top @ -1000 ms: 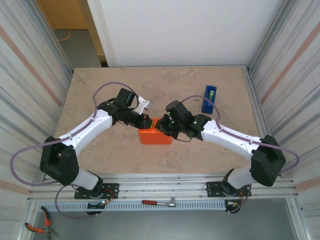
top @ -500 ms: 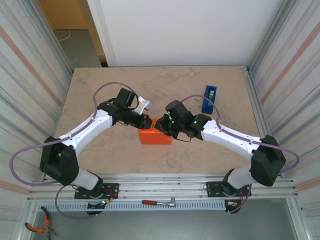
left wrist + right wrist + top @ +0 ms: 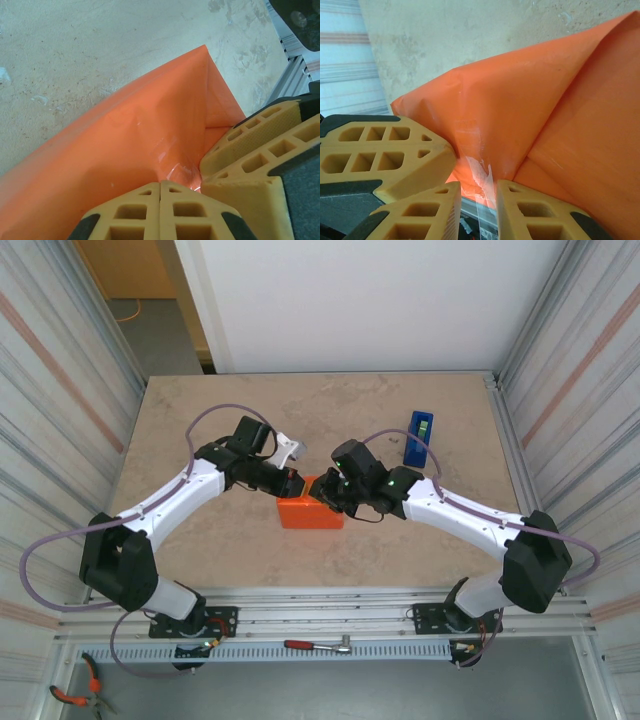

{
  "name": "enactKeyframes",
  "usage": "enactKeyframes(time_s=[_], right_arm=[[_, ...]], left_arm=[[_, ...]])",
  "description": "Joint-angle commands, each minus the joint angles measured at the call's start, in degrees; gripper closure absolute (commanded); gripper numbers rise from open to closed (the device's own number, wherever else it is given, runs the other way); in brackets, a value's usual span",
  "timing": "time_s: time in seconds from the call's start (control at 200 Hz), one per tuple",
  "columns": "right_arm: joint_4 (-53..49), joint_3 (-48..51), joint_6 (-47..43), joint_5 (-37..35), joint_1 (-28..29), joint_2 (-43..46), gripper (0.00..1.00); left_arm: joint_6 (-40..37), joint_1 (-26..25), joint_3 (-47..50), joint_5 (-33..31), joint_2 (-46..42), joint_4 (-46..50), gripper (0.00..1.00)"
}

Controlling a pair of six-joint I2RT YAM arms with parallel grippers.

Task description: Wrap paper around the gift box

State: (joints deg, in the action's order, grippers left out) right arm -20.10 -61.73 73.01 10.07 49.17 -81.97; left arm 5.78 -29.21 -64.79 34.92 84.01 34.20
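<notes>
Gift box — covered over by the orange paper [image 3: 311, 513]; box and paper make one tall parcel near the middle of the table [image 3: 200, 420], close in front of both wrists and well apart from the blue tape dispenser [image 3: 418, 437] at far right. Orientation: on edge, narrow side up, long axis running left to right, about parallel with the table's near edge, short ends toward the side walls. Left gripper [image 3: 160, 189]: clenched, fingers together, tips set against the paper at a fold; whether any paper is nipped between them I cannot tell. Right gripper [image 3: 477, 194]: jaws a little apart, gripping nothing, a strip of clear tape [image 3: 479, 175] lying on the paper in the gap; its tips sit just beside the left ones at the middle of the parcel's top. Step, as I judge it: fixing a folded flap with tape, the wrap itself largely done. Next move, as I judge it — I would back the right fingers off straight and slowly so the tape does not lift with them, left tips pressing the fold flat meanwhile.
</notes>
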Motion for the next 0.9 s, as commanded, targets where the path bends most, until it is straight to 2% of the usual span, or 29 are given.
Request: enactKeyframes(time_s=[0.0, 0.23, 0.461, 0.641, 0.897], right_arm=[[-6.53, 0.97, 0.66, -0.92, 0.01, 1.68, 0.74], [-6.53, 3.56, -0.10, -1.64, -1.03, 7.17, 0.71], [-2.12, 2.18, -3.81, 3.23, -5.10, 7.65, 1.00], [0.93, -1.72, -5.40, 6.71, -7.29, 2.90, 1.00], [4.05, -5.03, -5.32, 9.07, -7.50, -3.46, 1.00]], left_arm=[[-1.04, 0.21, 1.92, -2.67, 1.55, 2.46, 1.00], [-1.05, 0.21, 2.12, -2.59, 0.94, 2.46, 1.00], [-1.21, 0.23, 2.30, -2.42, 0.87, 2.43, 1.00], [-1.28, 0.25, 2.48, -2.36, 0.72, 2.28, 1.00], [-1.22, 0.22, 2.62, -2.35, 0.59, 2.21, 1.00]])
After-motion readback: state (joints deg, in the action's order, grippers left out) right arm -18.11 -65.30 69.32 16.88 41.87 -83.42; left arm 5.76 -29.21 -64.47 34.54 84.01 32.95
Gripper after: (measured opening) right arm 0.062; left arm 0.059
